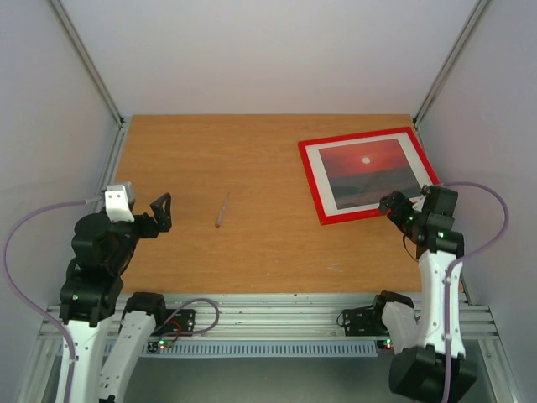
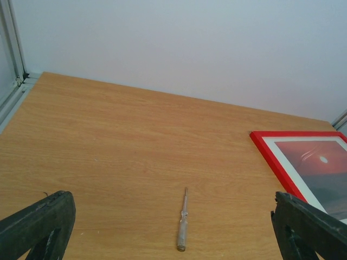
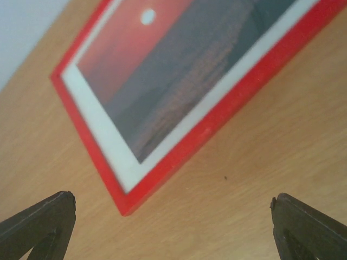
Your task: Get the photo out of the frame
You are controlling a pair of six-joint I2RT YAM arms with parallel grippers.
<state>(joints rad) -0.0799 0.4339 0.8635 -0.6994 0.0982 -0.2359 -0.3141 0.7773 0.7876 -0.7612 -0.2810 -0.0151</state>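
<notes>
Fingertips (image 3: 43, 225) of my R gripper (image 1: 394, 206) fill both low corners of the R wrist view, dark & wide apart, w/ only bare wood btwn them. Photo (image 1: 367, 170), a red sunset w/ small white sun, sits inside the frame (image 3: 190, 143), face up & ringed by a white mat (image 3: 96, 124). It's not out yet; I judge the job hasn't begun.

Frame lies flat at approx 2 o'clk on the table (image 1: 252, 260) in the top view, in the far-R quarter. Its long axis runs close to 9-to-3, R end tipped a bit toward 2. From the R gripper the frame is at 11–12 o'clk & close by: my jaws sit at its near long edge, close to the near-R corner. One red corner shows low in the wrist view, ahead of my tips. Can't tell for sure if I touch it; looks apart.

L gripper (image 1: 156, 217) is also spread wide & empty, well apart from the frame, which lies at its 2–3 o'clk across the table. Slim screwdriver-like tool (image 2: 182, 227) lies at L's 12 o'clk, tip pointing away.

R arm is clearly nearer, so I judge R makes first contact; L could come over to pin the red border.
</notes>
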